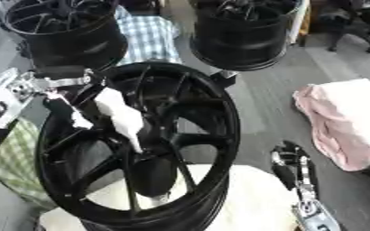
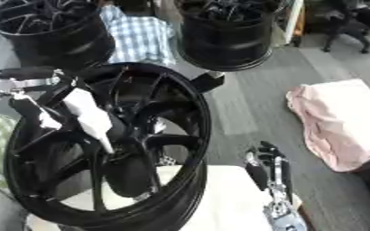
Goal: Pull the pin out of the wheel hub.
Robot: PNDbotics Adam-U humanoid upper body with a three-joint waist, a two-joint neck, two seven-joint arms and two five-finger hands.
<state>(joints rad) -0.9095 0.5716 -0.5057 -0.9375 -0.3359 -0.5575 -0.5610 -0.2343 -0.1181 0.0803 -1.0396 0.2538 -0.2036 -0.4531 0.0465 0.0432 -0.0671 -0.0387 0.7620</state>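
left eye view shows the wheel hub, a glossy black spoked rim tilted over a cream cushion. left hand, black-and-silver-fingered, reaches over the wheel's left side (the pin itself is hidden, so whether it grasps anything i cannot tell). right hand rests slack, lower right.

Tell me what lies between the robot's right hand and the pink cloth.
Only bare grey floor separates the right hand from the pink cloth; the left eye view shows it best.
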